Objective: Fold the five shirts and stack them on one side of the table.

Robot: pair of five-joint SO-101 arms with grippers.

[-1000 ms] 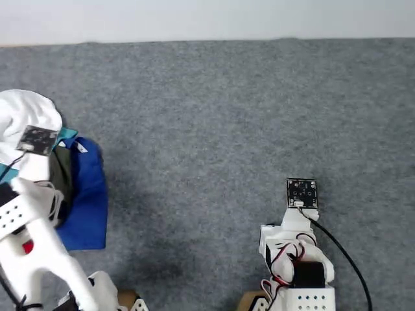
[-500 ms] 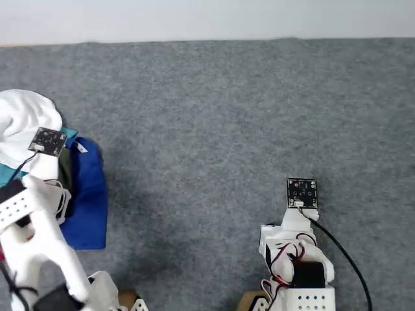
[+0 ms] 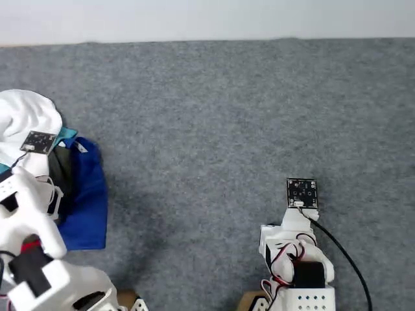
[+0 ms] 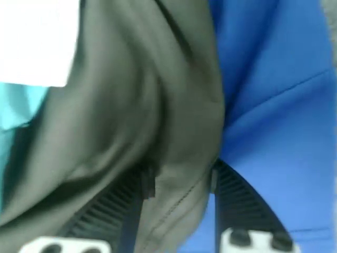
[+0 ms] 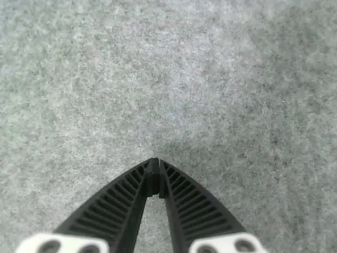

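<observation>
High view: a grey felt table cover (image 3: 214,110) spans the frame. The shirts lie in a pile at the table's left edge. A rumpled white cotton shirt (image 3: 26,113) is at the far end of the pile. A narrow strip of teal fabric shirt (image 3: 67,135) peeks out beside it. Next comes a dark grey-green fabric shirt (image 3: 63,172), and a bright blue fabric shirt (image 3: 91,194) spreads flat on the side toward the table's middle. The white plastic left arm (image 3: 29,220) leans over the near end of this pile, covering part of it. The white plastic right arm (image 3: 295,259) sits folded at the near edge, well apart from the shirts, with bare felt around it.

Left wrist view: the left gripper (image 4: 179,176) has its black ribbed fingers (image 4: 224,184) on either side of a bunched fold of the dark grey-green shirt (image 4: 131,95), but the jaws are part open, not clamped on that cloth. The blue shirt (image 4: 274,105) lies just beside the fold, touching it. The teal shirt (image 4: 21,105) and a corner of the white shirt (image 4: 37,37) are on the other side.

Right wrist view: the right gripper (image 5: 158,179) has its jaws together, tips touching, with nothing between them. It is over bare table cover (image 5: 168,68)
</observation>
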